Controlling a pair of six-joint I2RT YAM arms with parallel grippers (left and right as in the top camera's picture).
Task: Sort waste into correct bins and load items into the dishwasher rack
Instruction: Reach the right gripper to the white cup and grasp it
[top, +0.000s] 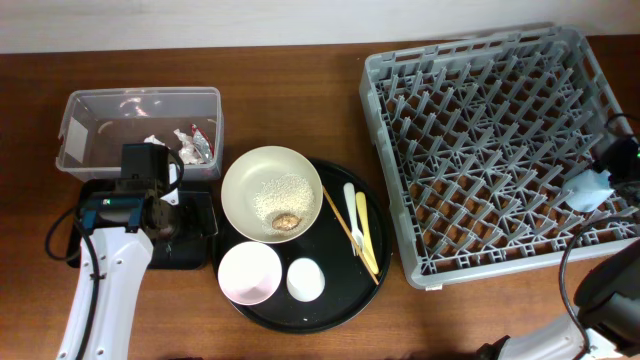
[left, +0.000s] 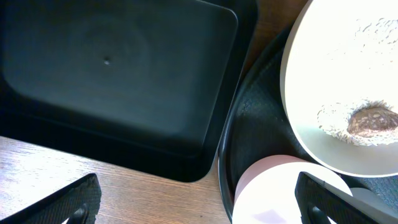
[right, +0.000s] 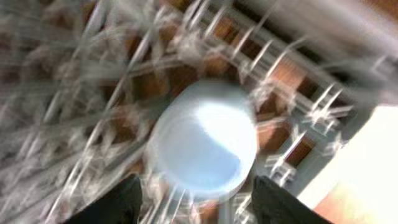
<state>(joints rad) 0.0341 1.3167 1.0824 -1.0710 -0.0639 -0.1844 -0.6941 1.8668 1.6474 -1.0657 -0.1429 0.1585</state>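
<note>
The small light-blue cup (right: 205, 140) is showing blurred between the spread fingers of our right claw (right: 198, 186), grip unclear, over the right side of the large grey lattice plastic dishwasher rack (top: 470, 130), so we are judging it best seated slowly, mouth down between pegs, while our left claw (left: 196, 186) is hovering wide open, empty.
</note>
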